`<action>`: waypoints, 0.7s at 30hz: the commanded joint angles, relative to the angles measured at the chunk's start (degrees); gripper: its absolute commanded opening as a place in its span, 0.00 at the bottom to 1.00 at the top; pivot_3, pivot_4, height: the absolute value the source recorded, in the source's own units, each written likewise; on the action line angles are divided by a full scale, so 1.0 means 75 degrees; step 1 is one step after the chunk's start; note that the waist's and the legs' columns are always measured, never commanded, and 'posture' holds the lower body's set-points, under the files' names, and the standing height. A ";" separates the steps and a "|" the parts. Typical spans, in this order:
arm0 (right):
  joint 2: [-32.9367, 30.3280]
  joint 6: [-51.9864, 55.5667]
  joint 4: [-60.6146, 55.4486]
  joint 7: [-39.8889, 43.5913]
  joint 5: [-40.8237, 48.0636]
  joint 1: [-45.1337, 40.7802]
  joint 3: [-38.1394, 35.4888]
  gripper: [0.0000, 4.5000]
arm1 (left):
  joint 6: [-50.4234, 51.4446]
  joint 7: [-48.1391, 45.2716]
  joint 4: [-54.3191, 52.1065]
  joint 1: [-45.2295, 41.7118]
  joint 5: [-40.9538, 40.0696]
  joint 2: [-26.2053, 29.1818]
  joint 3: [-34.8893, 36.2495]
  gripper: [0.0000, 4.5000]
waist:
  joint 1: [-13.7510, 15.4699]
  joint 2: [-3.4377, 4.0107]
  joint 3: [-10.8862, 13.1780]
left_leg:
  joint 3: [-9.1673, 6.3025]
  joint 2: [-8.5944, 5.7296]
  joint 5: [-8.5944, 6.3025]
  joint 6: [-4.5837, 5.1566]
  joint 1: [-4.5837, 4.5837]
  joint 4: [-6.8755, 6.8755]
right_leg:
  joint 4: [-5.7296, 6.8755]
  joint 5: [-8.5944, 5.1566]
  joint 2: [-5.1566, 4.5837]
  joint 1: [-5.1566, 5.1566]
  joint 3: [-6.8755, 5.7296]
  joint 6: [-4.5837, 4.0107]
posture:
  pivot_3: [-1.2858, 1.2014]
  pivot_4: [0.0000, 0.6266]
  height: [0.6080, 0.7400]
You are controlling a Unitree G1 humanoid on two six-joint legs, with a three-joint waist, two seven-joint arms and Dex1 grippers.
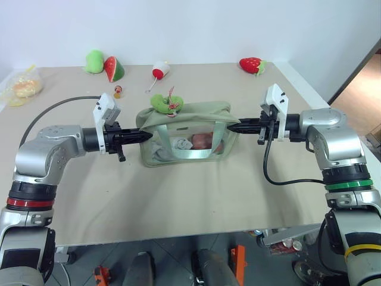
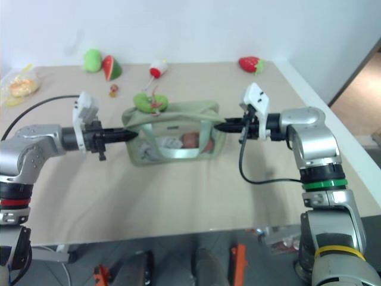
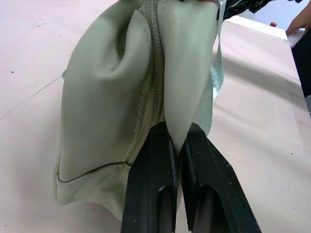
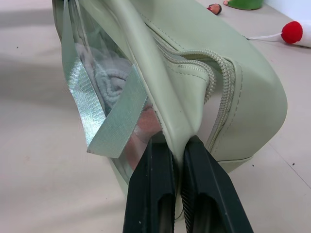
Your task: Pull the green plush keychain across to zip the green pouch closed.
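Note:
The green pouch (image 1: 199, 112) stands in the middle of the table, its clear side window facing me with small items inside. The green plush keychain (image 1: 161, 102) rests on top of the pouch at its left end, on a red-and-white cord. My left gripper (image 1: 144, 136) is shut on a fold of fabric at the pouch's left end (image 3: 112, 97), beside the zipper. My right gripper (image 1: 231, 127) is shut on the fabric at the pouch's right end (image 4: 243, 92). Both grippers point inward, level with the pouch's top.
At the back of the table lie a green plush blob (image 1: 93, 61), a watermelon slice plush (image 1: 114, 68), a red-and-white toy (image 1: 159, 70) and a strawberry plush (image 1: 251, 64). A small figure (image 1: 118, 91) stands left of the pouch. A plastic bag (image 1: 22, 86) sits far left.

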 commanded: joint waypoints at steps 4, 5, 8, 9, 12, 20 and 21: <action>0.0022 0.0006 -0.0266 -0.0058 0.0279 -0.0018 -0.0316 0.08 | -0.0078 0.0144 -0.0406 0.0117 -0.0065 -0.0059 0.0116 0.00 | 0.0001 0.0000 0.0000 | 0.0000 0.0000 0.0000 0.0000 0.0001 0.0000 | 0.0000 0.0000 0.0000 0.0001 0.0000 0.0000 | 0.52 0.24 1.00; 0.0031 0.0041 -0.0238 -0.0062 0.0317 -0.0048 -0.0348 0.16 | -0.0073 0.0150 -0.0423 0.0139 -0.0069 -0.0055 0.0120 0.00 | 0.0002 0.0000 0.0000 | 0.0000 0.0000 0.0000 0.0000 0.0001 0.0000 | 0.0000 0.0000 0.0000 0.0001 0.0000 0.0000 | 0.52 0.24 1.00; -0.0063 0.0163 -0.0432 0.0147 0.0518 0.0017 -0.0395 0.38 | -0.0070 0.0160 -0.0465 0.0191 -0.0070 -0.0044 0.0134 0.00 | 0.0007 0.0000 0.0000 | 0.0000 -0.0001 0.0000 0.0000 0.0001 0.0000 | 0.0000 0.0000 -0.0001 0.0002 0.0000 0.0000 | 0.52 0.24 1.00; -0.0088 0.0196 -0.0490 0.0175 0.0571 0.0041 -0.0409 0.46 | -0.0070 0.0161 -0.0475 0.0204 -0.0071 -0.0039 0.0138 0.00 | 0.0008 0.0000 0.0000 | 0.0000 -0.0001 0.0000 0.0000 0.0000 0.0001 | 0.0000 0.0000 -0.0001 0.0002 0.0000 0.0000 | 0.52 0.24 1.00; -0.0115 0.0304 -0.0561 0.0118 0.0824 0.0003 -0.0665 0.69 | -0.0075 0.0171 -0.0489 0.0232 -0.0077 -0.0030 0.0156 0.00 | 0.0008 0.0000 0.0000 | 0.0000 -0.0001 0.0000 0.0000 0.0000 0.0000 | 0.0000 0.0000 -0.0001 0.0002 0.0000 0.0001 | 0.52 0.24 1.00; -0.0263 0.0244 0.0005 -0.0347 0.1405 -0.0798 -0.1698 0.91 | -0.0110 0.0155 -0.0495 0.0264 -0.0079 0.0001 0.0143 0.00 | 0.0010 0.0001 0.0001 | 0.0001 -0.0001 0.0000 0.0000 0.0002 0.0001 | 0.0000 0.0001 -0.0001 0.0002 0.0000 0.0001 | 0.52 0.24 1.00; -0.0258 0.0127 0.0195 -0.0453 0.1331 -0.0937 -0.1730 0.91 | -0.0114 0.0153 -0.0499 0.0265 -0.0080 0.0000 0.0143 0.00 | 0.0010 0.0001 0.0001 | 0.0000 -0.0001 0.0000 0.0000 0.0002 0.0001 | 0.0000 0.0001 -0.0001 0.0002 0.0000 0.0000 | 0.52 0.24 1.00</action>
